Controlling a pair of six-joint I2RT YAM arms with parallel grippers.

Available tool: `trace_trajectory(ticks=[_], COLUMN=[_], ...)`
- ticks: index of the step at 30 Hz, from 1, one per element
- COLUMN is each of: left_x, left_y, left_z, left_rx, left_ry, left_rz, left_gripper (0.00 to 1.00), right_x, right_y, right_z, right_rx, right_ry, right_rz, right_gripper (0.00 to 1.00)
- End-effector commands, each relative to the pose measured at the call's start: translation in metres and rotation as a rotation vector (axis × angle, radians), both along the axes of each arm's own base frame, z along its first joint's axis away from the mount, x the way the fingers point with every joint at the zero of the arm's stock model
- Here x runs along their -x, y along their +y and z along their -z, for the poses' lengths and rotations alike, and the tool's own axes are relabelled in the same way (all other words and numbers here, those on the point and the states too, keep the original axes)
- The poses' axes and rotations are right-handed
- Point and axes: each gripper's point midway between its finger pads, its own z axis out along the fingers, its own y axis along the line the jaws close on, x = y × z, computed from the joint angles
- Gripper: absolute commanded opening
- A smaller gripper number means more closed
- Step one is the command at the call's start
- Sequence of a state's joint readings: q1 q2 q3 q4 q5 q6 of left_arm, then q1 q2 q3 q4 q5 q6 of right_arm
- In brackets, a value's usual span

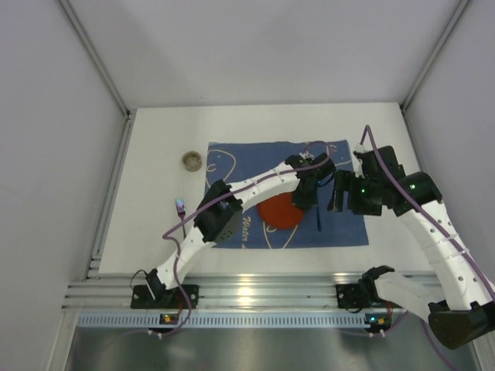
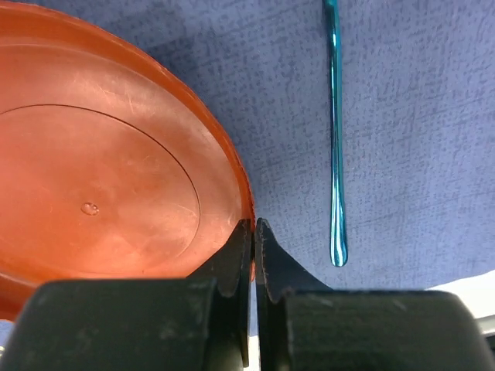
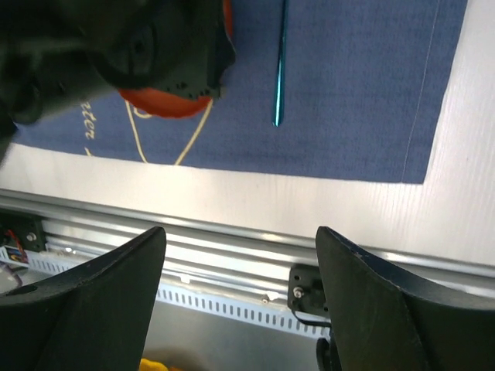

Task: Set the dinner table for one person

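Observation:
An orange plate (image 1: 278,214) lies on the blue placemat (image 1: 340,230) on the white dinner table (image 1: 151,193). My left gripper (image 1: 302,201) is shut at the plate's right rim; in the left wrist view (image 2: 254,226) the rim (image 2: 249,202) sits just beside the closed fingers. A teal utensil (image 1: 318,218) lies on the mat right of the plate, also in the left wrist view (image 2: 335,154) and the right wrist view (image 3: 279,69). My right gripper (image 1: 338,202) hovers above the mat's right part, open and empty (image 3: 240,232).
A small round brownish object (image 1: 192,161) sits on the table left of the mat. A small purple item (image 1: 179,206) lies nearer the front left. The aluminium rail (image 1: 255,290) runs along the near edge. White walls enclose the table.

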State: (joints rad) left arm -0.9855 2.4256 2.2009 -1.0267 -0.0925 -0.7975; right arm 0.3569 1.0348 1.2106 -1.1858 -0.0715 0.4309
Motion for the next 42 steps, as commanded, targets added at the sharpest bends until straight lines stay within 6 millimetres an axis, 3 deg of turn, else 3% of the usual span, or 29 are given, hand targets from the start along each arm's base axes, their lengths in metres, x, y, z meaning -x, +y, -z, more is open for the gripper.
trace_trajectory(ticks=[1,4,5,6,8,10,11,13,14,16,17,18,20,21,24,27,36,42], left_x=[-0.008,-0.008,-0.009,-0.010,-0.018,-0.020,-0.022,-0.024,-0.012,-0.015,0.002,-0.001,0.021,0.021,0.033,0.043,0.028,0.030], left_y=[-0.013,-0.014,-0.013,-0.008,0.005,0.028,0.041,0.084,0.116,0.165,0.202,0.232,0.278,0.303,0.342,0.367,0.387,0.394], left_z=[-0.027,-0.025,-0.034,-0.037,-0.059,-0.073,-0.098,-0.095,-0.099,-0.099,-0.090,-0.085,-0.070,-0.066,-0.049,-0.026,0.007,0.028], left_rx=[0.098,0.110,0.120,0.113,0.099,0.056,0.071,-0.001,-0.024,-0.048,-0.065,-0.058,-0.069,-0.092,-0.119,-0.170,-0.169,-0.143], left_ry=[-0.008,-0.015,-0.036,-0.051,-0.117,-0.135,-0.169,-0.180,-0.180,-0.188,-0.173,-0.150,-0.131,-0.137,-0.151,-0.101,-0.017,0.024], left_rz=[-0.041,-0.042,-0.046,-0.050,-0.067,-0.086,-0.106,-0.163,-0.188,-0.274,-0.313,-0.380,-0.434,-0.480,-0.517,-0.542,-0.609,-0.642], left_gripper=[0.00,0.39,0.59,0.70,0.85,0.89,0.89,0.90,0.90,0.82,0.81,0.78,0.77,0.77,0.77,0.76,0.72,0.51], right_x=[0.016,0.022,0.024,0.025,0.027,0.028,0.030,0.031,0.032,0.033,0.033,0.033,0.032,0.031,0.031,0.028,0.028,0.034], right_y=[-0.013,-0.015,-0.016,-0.016,-0.016,-0.016,-0.015,-0.015,-0.014,-0.013,-0.012,-0.011,-0.009,-0.008,-0.004,-0.002,-0.003,-0.009], right_z=[0.001,0.003,0.004,0.004,0.005,0.004,0.005,0.007,0.009,0.011,0.013,0.014,0.017,0.018,0.024,0.027,0.025,0.030], right_rx=[0.020,0.020,0.019,0.017,0.014,0.009,0.008,0.004,-0.001,-0.008,-0.012,-0.014,-0.021,-0.024,-0.030,-0.031,-0.013,0.005], right_ry=[0.003,0.006,0.007,0.007,0.010,0.007,0.011,0.014,0.018,0.024,0.025,0.027,0.031,0.033,0.054,0.063,0.067,0.072], right_rz=[0.041,0.043,0.045,0.042,0.039,0.039,0.036,0.035,0.029,0.027,0.025,0.022,0.012,0.011,-0.009,-0.023,-0.042,-0.027], right_gripper=[0.79,0.79,0.79,0.79,0.79,0.79,0.79,0.79,0.79,0.79,0.79,0.79,0.79,0.79,0.79,0.78,0.78,0.78])
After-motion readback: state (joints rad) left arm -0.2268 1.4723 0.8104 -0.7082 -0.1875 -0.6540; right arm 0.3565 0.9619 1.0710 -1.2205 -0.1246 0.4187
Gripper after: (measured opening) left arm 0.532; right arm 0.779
